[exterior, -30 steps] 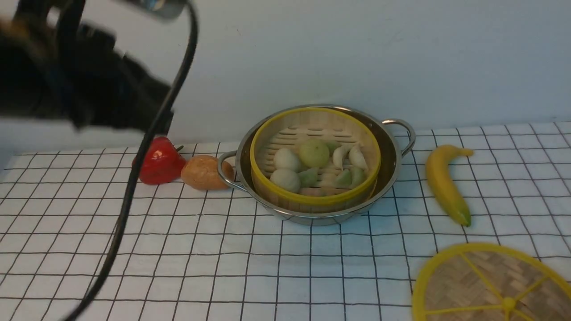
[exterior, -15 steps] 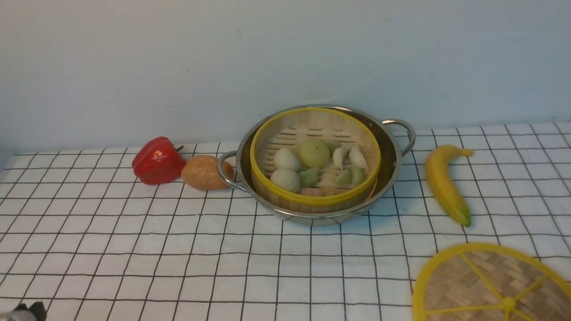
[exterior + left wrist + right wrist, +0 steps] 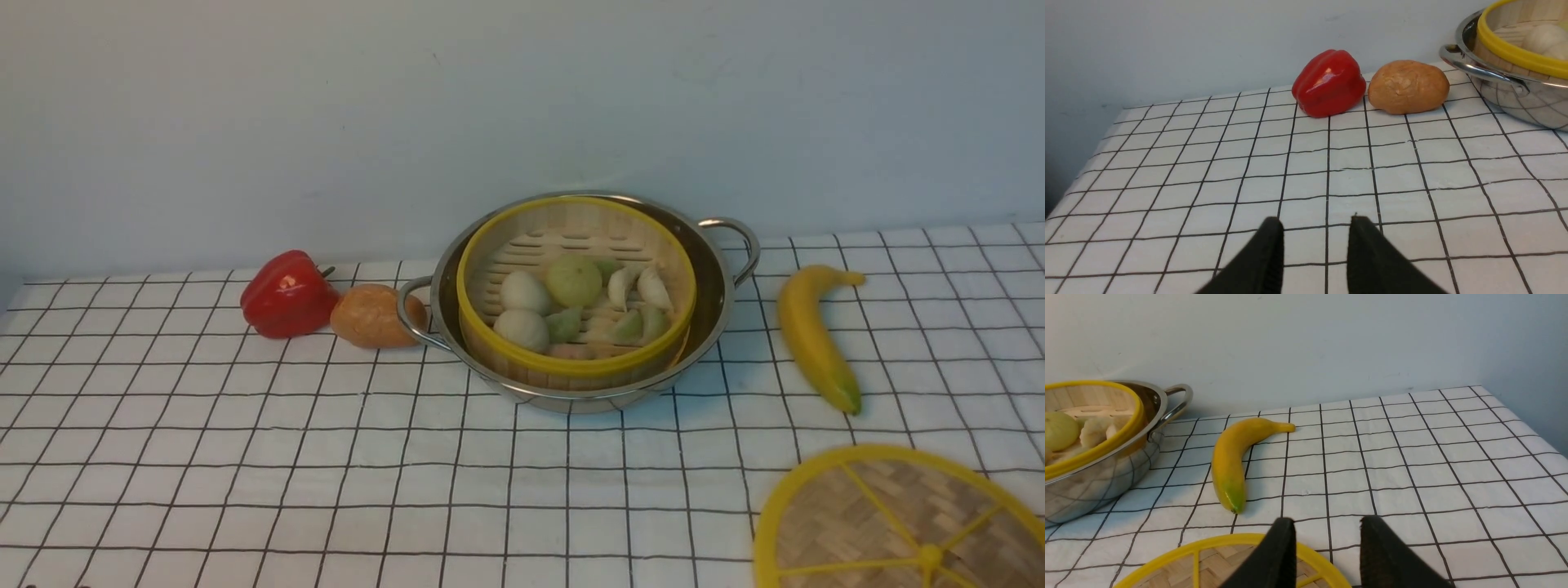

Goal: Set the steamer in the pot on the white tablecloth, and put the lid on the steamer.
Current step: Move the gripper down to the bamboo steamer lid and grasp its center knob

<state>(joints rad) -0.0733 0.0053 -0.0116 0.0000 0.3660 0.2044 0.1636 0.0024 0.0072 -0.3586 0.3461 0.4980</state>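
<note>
The steamer (image 3: 575, 365) sits in the pot (image 3: 718, 294) on the white tablecloth (image 3: 326, 457), uncovered — the lid (image 3: 849, 523) lies flat on the cloth, apart, to the right. The left gripper (image 3: 1314, 222) and the right gripper (image 3: 1327, 520) both have their jaws parted and empty — the right one by the lid's rim.

Banana (image 3: 810, 335) beside pot (image 3: 713, 286), near lid (image 3: 882, 523)
</note>
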